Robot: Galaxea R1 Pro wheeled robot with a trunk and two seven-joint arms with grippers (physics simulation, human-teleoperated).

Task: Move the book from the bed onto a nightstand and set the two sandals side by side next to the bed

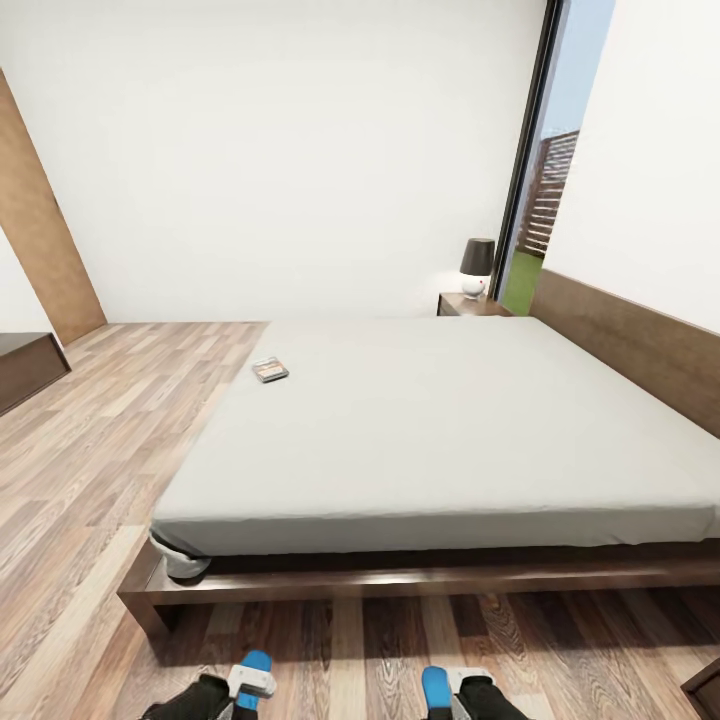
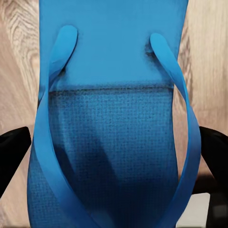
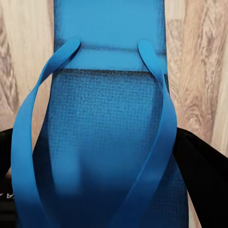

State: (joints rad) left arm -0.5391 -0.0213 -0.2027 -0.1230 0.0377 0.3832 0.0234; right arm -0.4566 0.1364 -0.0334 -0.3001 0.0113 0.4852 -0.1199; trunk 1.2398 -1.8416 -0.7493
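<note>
The book (image 1: 269,370) lies on the pale-grey bed (image 1: 450,440) near its far left edge. A nightstand (image 1: 470,304) stands by the headboard at the far side. At the bottom of the head view my left gripper (image 1: 250,688) is shut on one blue sandal (image 1: 257,664) and my right gripper (image 1: 447,695) on the other sandal (image 1: 435,687), both over the wood floor in front of the bed frame. In the left wrist view the sandal (image 2: 114,95) sits between black fingers (image 2: 12,156). The right wrist view has its sandal (image 3: 109,118) beside a black finger (image 3: 204,180).
A dark lamp (image 1: 477,262) stands on the nightstand beside a tall window (image 1: 545,190). A long low dark cabinet (image 1: 25,370) is at the left wall. Another dark furniture corner (image 1: 706,688) shows at the lower right. Open plank floor (image 1: 90,450) lies left of the bed.
</note>
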